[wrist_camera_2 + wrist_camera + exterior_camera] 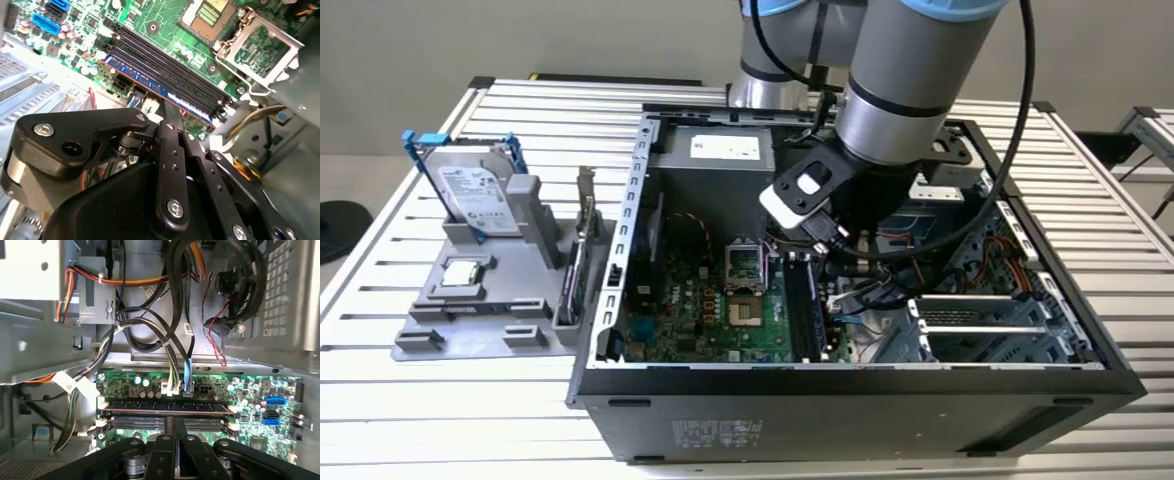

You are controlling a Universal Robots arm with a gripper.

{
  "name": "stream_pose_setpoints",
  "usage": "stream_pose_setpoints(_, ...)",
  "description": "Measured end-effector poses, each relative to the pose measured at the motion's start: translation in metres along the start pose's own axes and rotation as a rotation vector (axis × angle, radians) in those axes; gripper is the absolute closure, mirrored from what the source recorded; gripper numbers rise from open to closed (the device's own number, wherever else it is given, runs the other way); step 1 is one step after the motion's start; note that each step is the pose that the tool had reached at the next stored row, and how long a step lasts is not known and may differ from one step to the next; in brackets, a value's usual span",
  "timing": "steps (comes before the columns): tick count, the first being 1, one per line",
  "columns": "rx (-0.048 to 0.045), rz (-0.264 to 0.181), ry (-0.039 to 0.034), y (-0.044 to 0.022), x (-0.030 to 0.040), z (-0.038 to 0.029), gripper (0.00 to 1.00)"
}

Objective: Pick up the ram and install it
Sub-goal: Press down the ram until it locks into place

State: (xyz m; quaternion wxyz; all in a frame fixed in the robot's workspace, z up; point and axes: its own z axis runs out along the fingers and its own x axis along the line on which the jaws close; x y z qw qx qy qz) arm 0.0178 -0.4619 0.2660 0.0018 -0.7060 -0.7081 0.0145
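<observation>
The gripper [175, 427] is lowered inside the open computer case [854, 385], its fingers [170, 112] clenched together directly above the ram [165, 406]. The ram lies seated in the outermost of the long black memory slots [165, 67] on the green motherboard [707, 310]. On the exterior view's left, a hard drive [470, 195] stands in a grey holder [467, 320].

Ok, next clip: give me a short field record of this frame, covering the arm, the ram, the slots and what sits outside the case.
gripper: inside the open computer case, right above the memory slots
ram: lying along the outermost slot, under the fingertips
other slots: bare
CPU socket: uncovered
outside case: hard drive standing in the grey holder, at the exterior view's left
</observation>
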Motion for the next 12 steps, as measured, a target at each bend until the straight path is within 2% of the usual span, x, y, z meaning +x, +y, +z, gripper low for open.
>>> stream_pose_setpoints(3, 0.0001, 0.000, 0.0002, -0.0001, -0.0001, -0.0047, 1.00)
stream_pose_setpoints(12, 0.0005, 0.000, 0.0002, -0.0001, -0.0001, -0.0049, 1.00)
